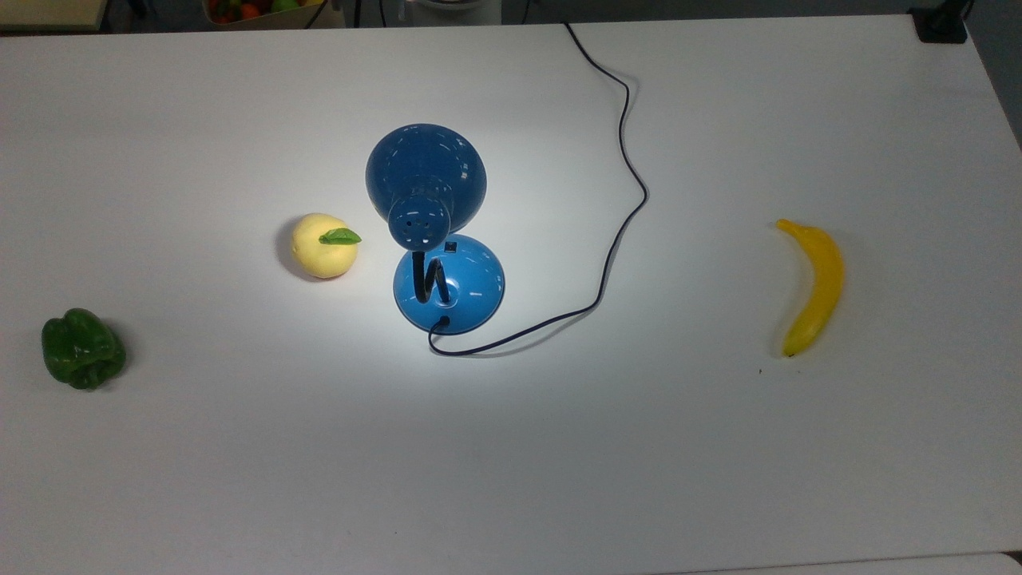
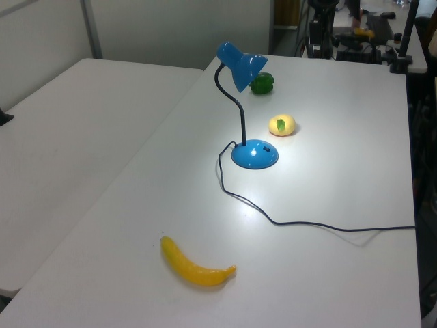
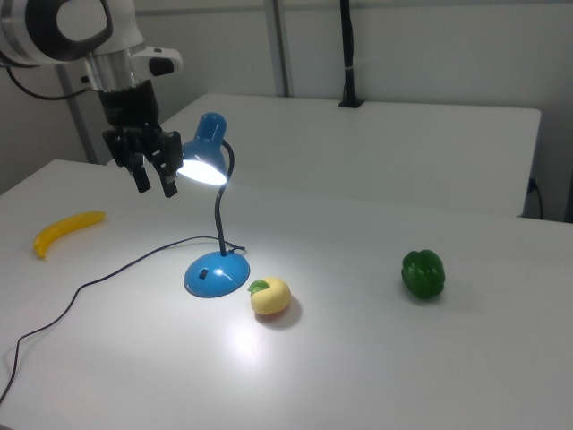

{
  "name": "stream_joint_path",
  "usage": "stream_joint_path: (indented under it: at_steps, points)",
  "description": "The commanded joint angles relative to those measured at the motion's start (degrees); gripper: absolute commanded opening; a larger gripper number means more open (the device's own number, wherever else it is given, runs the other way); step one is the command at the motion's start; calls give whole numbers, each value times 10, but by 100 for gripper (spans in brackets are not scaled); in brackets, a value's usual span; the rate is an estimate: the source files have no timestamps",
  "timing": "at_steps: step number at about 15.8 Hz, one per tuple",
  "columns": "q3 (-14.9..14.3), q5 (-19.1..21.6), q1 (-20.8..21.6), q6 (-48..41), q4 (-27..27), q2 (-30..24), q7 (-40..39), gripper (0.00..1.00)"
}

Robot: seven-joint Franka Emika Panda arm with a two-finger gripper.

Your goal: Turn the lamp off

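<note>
The lamp is lit at the middle of the table, its switch on the base's rim under the shade. My gripper hangs high, well away from the lamp, its 2 fingers slightly spread and holding nothing. I judge I must descend clear of the shade and neck, then press that switch squarely with 1 fingertip so the light base doesn't slide toward the yellow fruit.

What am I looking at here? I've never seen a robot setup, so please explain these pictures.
Three cameras watch one white table: one from above, two from opposite sides. In the right view, a robot arm's gripper, its two fingers apart and holding nothing, hangs much nearer the camera than the lamp, which is blue and switched on. Its switch sits on the base; its cord trails off the table. Also lying there: a yellow fruit with a green leaf, a green pepper and a banana.
</note>
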Motion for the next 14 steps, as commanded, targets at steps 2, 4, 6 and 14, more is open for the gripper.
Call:
stream_joint_path:
  at_steps: [2, 4, 6, 14]
  points:
    - [1, -6, -2, 11, -1, 1, -13, 0]
    - [1, -6, -2, 11, -1, 1, -14, 0]
    - [1, -6, -2, 11, -1, 1, -14, 0]
    - [1, -4, -2, 50, -25, 0, -13, 0]
